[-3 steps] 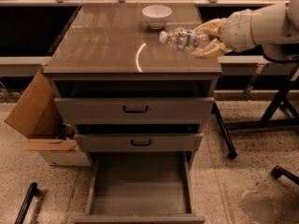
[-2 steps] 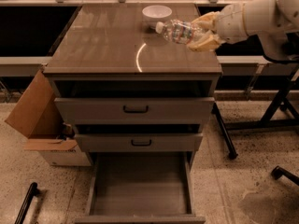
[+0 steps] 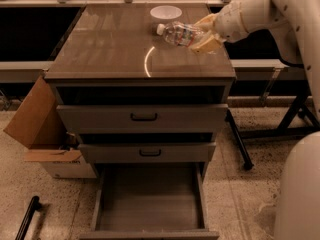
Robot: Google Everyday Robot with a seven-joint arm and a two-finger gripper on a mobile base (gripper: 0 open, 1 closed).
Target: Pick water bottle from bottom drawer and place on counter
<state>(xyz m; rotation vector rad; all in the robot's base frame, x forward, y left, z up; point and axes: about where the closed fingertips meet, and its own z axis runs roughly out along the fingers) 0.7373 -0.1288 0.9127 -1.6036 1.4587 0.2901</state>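
Tool [image 3: 204, 32] at counter's [image 3: 105, 49] far right, closed on water bottle's [image 3: 176, 33] base end | cap pointed left | judged light, thin-walled, slippery: grip the body gently.

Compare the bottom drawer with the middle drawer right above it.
The bottom drawer is pulled far out, its grey floor in plain sight; the middle drawer is barely out, its inside hidden. The middle drawer's front shows a black handle; the bottom drawer's front is seen edge-on, no handle visible. Both are grey. The tool, above the counter's right rear, grips the water bottle.
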